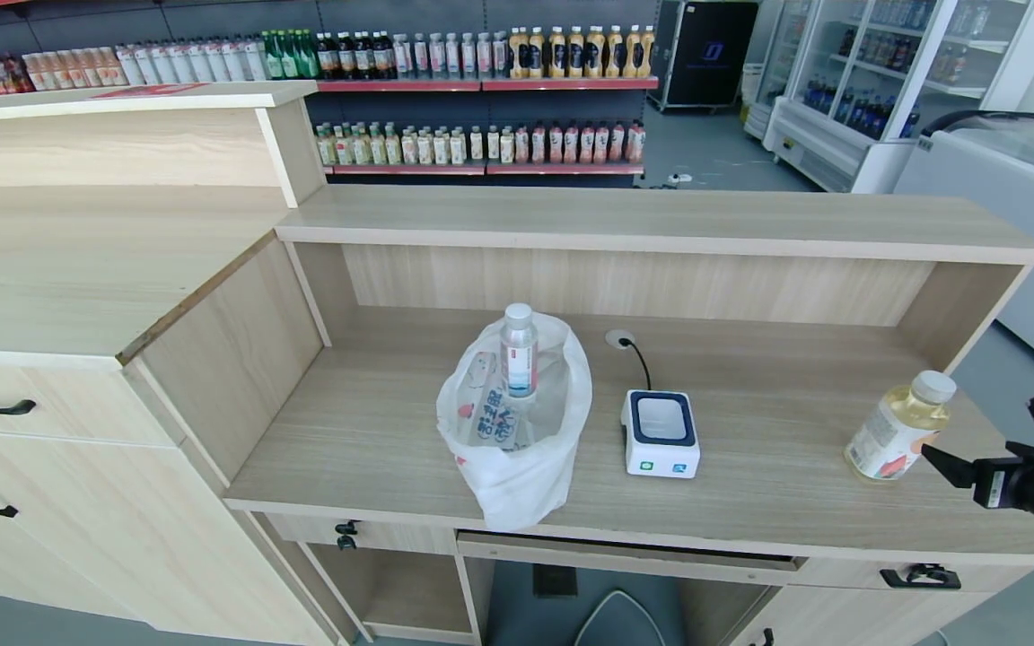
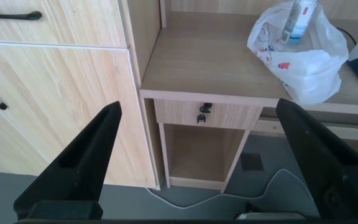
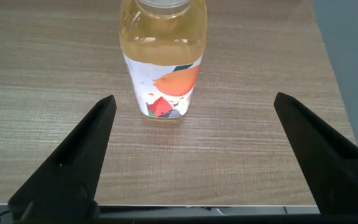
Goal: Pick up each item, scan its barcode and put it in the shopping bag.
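A bottle of yellow drink (image 1: 898,427) with a white cap stands upright at the right end of the wooden counter (image 1: 777,502). My right gripper (image 1: 946,467) hovers just to its right, open, with the yellow bottle (image 3: 163,59) straight ahead of the spread fingers (image 3: 73,162) and a gap between them. A white plastic shopping bag (image 1: 517,431) sits at the counter's middle with a clear water bottle (image 1: 518,350) upright inside. The white barcode scanner (image 1: 661,432) lies right of the bag. My left gripper (image 2: 197,162) hangs open, low beside the counter's left front, the shopping bag (image 2: 300,53) beyond it.
A raised shelf (image 1: 652,224) runs over the back of the counter, and a taller cabinet (image 1: 104,269) with drawers stands at the left. The scanner's black cable (image 1: 638,359) goes to a hole behind it. Drink shelves (image 1: 481,81) and fridges (image 1: 858,90) fill the room behind.
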Robot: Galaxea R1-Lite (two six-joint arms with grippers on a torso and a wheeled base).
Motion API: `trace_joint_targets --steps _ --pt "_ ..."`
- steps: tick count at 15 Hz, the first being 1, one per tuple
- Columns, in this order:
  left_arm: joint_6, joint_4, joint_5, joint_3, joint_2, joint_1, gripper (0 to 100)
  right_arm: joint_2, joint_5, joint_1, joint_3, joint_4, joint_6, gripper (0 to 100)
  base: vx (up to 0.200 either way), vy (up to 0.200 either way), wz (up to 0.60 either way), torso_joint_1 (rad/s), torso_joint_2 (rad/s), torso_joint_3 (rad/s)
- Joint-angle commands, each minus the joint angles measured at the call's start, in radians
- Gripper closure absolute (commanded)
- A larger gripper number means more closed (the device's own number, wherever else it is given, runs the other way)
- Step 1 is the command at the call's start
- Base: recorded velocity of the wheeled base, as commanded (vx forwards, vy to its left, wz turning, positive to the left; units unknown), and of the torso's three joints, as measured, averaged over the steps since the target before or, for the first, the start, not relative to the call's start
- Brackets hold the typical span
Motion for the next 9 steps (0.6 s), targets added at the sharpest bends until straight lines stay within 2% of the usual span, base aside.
trace_joint_targets --steps 1,4,9 --pt "-0.001 0.0 0.0 0.0 0.0 0.0 0 0.038 0.005 0.01 -0.003 -0.025 0.03 0 0.0 0.0 0.0 0.0 0.0 0.0" --pt "0.001 0.0 0.0 0.0 0.0 0.0 0 0.064 0.005 0.037 -0.018 -0.046 0.081 0 0.0 0.0 0.0 0.0 0.0 0.0" --pt "0.001 0.0 0.0 0.0 0.0 0.0 0 0.121 -0.024 0.056 -0.088 -0.054 0.041 0 0.0 0.0 0.0 0.0 0.0 0.0"
